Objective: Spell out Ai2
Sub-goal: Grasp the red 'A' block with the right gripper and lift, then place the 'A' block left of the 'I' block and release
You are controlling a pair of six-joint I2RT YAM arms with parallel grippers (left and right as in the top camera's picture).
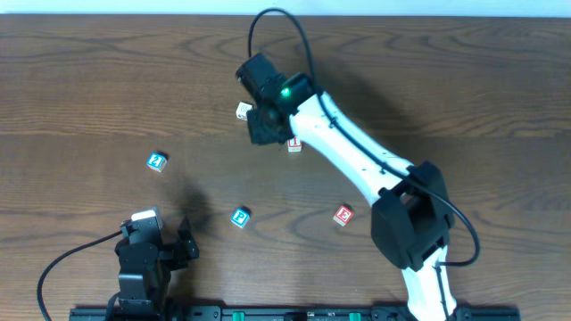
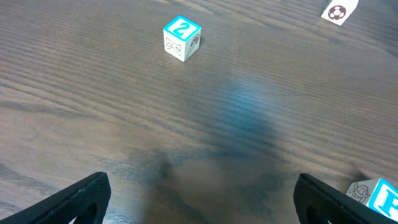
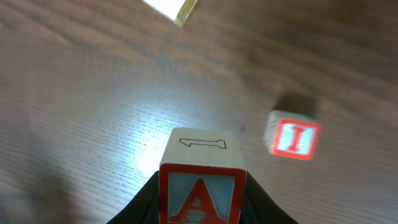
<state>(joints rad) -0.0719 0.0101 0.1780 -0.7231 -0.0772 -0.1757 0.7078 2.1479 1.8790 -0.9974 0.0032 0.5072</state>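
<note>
Apart: A cube (image 3: 202,190), I cube (image 3: 292,139)

Overhead was evenly lit and fairly bright, with soft shadows beside the right arm (image 1: 350,148). White strip blown out along the top edge. Left wrist was sharp on the 2 cube (image 2: 181,38), with a diffuse dark shadow across the table (image 2: 249,124). Right wrist was blurry: I cube (image 3: 292,138) smeared and glowing, A cube (image 3: 202,190) soft, glare patch on the wood.
</note>
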